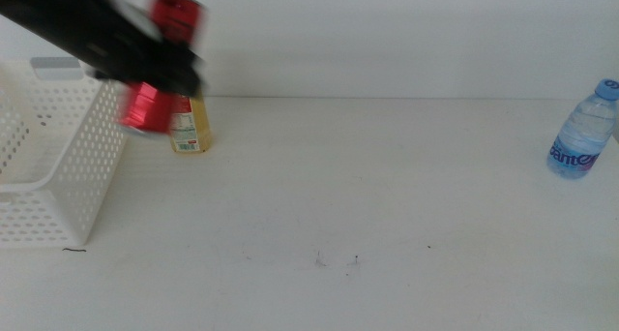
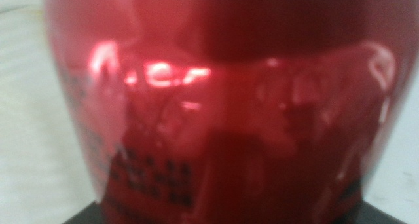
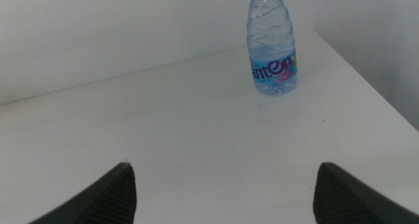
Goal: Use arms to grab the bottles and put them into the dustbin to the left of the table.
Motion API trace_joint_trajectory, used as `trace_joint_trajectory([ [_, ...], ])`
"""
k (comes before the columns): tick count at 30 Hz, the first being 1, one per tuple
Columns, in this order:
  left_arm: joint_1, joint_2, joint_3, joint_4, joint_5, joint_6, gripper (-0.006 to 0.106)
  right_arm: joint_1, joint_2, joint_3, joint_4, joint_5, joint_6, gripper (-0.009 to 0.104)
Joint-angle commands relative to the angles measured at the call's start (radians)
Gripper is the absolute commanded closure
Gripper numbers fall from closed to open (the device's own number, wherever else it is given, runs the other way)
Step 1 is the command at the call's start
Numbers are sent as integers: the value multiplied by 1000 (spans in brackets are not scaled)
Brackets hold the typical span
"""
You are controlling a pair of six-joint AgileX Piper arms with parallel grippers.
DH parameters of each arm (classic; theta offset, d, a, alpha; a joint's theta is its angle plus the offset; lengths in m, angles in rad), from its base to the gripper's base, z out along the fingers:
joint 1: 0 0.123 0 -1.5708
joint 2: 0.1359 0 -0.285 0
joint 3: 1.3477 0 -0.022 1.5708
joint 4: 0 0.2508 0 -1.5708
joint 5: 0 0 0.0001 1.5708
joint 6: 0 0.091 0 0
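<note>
White tabletop (image 1: 387,205) with a few dark specks lies nearest. On the left, the perforated white dustbin (image 1: 58,176) is seen. Beside its upper corner, the red can (image 1: 145,106) is clasped by the left gripper (image 1: 160,75), blurred; the yellow-juice bottle (image 1: 191,128) stands just behind. The right gripper (image 3: 222,191) is spread wide, facing the blue-labelled water bottle (image 3: 272,44), upright near the far right edge.

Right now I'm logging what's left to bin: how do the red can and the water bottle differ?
The red can is opaque and held off the table in the left gripper near the dustbin; the water bottle is clear, blue-capped, standing upright at the table's far right, untouched. The right gripper is open, short of it. Both are outside the dustbin.
</note>
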Motion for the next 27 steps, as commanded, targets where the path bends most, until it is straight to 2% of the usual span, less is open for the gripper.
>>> trace_joint_trajectory([
  [1, 89, 5, -94, -4, 89, 11, 90, -10, -5, 4, -10, -13, -3, 5],
  [6, 251, 65, -220, 24, 208, 22, 90, -10, -5, 4, -10, -13, -3, 5],
  [8, 308, 93, -239, 64, 210, 11, 90, -10, -5, 4, -10, -13, -3, 5],
  [12, 419, 160, -244, 64, 183, 25, 90, -10, -5, 4, -10, -13, -3, 5],
  [17, 467, 270, -244, 43, 154, 93, 89, -10, -5, 4, -10, -13, -3, 5],
  [19, 467, 310, -244, 70, 138, 98, 89, -10, -5, 4, -10, -13, -3, 5],
  [23, 467, 383, -244, 87, 99, 100, 78, -10, -5, 4, -10, -13, -3, 5],
  [27, 467, 443, -244, 87, 58, 102, 53, -10, -5, 4, -10, -13, -3, 5],
])
